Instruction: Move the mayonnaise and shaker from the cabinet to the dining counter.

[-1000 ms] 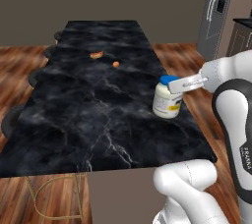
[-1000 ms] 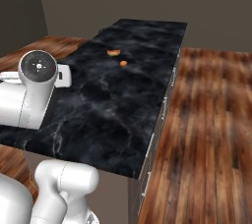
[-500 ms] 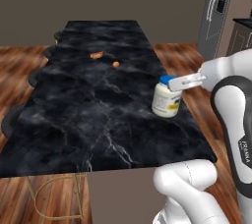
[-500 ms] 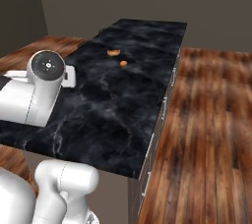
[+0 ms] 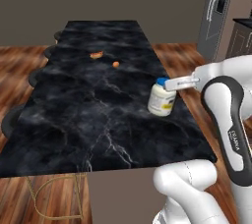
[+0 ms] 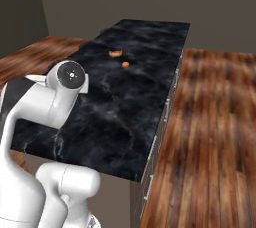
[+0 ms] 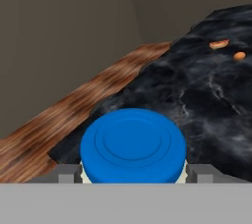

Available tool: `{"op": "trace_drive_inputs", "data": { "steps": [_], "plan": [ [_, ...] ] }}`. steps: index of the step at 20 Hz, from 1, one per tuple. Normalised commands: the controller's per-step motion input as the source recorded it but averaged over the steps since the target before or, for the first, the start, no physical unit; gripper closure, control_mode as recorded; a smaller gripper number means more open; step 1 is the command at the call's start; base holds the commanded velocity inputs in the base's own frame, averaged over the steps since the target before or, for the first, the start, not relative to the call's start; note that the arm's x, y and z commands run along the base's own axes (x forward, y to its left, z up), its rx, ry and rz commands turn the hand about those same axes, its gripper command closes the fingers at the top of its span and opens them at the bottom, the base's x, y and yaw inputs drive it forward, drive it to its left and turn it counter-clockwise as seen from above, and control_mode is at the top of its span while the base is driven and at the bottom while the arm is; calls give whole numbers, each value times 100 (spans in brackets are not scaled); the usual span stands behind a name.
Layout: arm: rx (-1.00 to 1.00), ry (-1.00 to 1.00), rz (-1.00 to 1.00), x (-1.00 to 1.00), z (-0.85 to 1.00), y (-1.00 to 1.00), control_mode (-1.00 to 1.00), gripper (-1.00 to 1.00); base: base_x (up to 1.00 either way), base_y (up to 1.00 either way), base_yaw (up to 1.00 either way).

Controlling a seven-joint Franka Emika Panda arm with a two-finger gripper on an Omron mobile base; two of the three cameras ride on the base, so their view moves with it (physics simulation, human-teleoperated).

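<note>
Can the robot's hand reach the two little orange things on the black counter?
Probably, but not yet: the hand sits at the mayonnaise lid, and the orange bits lie farther along the bare dining counter, with nothing between.

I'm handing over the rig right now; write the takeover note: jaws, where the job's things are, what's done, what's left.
Gripper: jaws sit either side of the blue lid of the mayonnaise, gripping it.
Mayonnaise: held upright over the dining counter, near its right edge in the left base view, close to the robot's end.
On the counter: two small orange items, farther along.
Done: the jar is picked up, not yet delivered.
Left: set the jar down, let go, back off, then fetch the shaker from the cabinet.
</note>
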Motion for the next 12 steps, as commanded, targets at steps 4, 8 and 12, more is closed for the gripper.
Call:
{"op": "trace_drive_inputs", "data": {
  "steps": [4, 8, 12],
  "plan": [
    [-2, 0, 0, 54, -49, 0, -100, 100, 0, 0, 0],
    [-12, 0, -3, 60, -51, -2, -100, 100, 0, 0, 0],
    [-13, 0, -5, 49, -48, -6, -100, 100, 0, 0, 0]
  ]
}}
